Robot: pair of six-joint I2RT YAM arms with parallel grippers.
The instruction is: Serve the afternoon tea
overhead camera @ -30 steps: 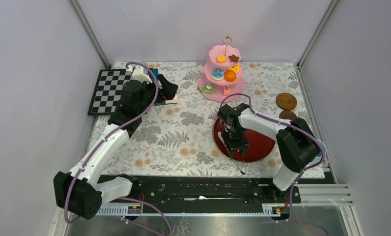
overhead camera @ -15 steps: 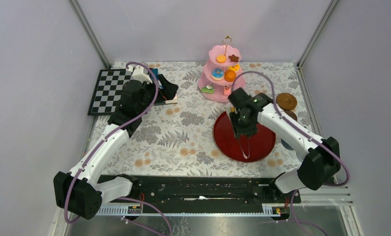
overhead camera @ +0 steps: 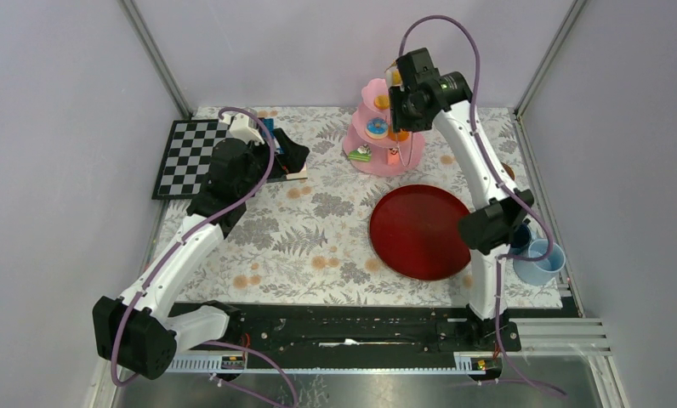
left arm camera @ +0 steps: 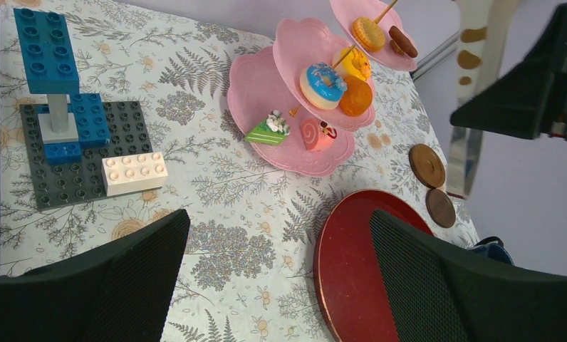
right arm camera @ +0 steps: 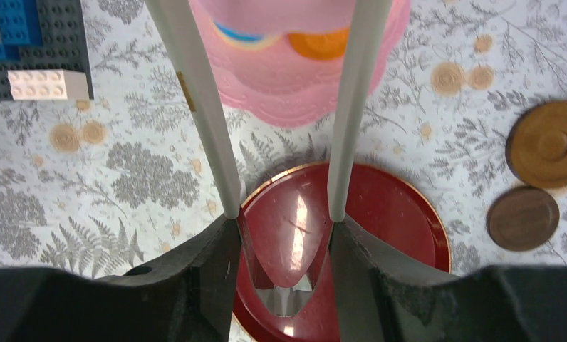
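Observation:
The pink three-tier stand (overhead camera: 378, 160) stands at the back of the flowered table, with toy sweets on its tiers: a blue donut (left arm camera: 322, 85), an orange piece (left arm camera: 355, 96), a green cake slice (left arm camera: 266, 132), a biscuit (left arm camera: 370, 32). My right gripper (overhead camera: 406, 106) hangs high over the stand, shut on the white tongs (right arm camera: 195, 107), whose two arms point down past the pink tiers (right arm camera: 288, 92). Two brown saucers (right arm camera: 549, 142) (right arm camera: 523, 217) lie right of the stand. Blue cups (overhead camera: 539, 262) sit at the near right. My left gripper (left arm camera: 278, 221) is open and holds nothing.
A dark red round tray (overhead camera: 416, 231) lies in front of the stand. A brick build (left arm camera: 81, 142) on a dark plate sits under my left gripper (overhead camera: 292, 157), beside a chessboard (overhead camera: 186, 157) at the back left. Grey walls close in three sides.
My right arm has swung from low over the red tray up and back to above the pink stand, tongs still in its grip. The blue cups have come into view. Left arm unmoved.

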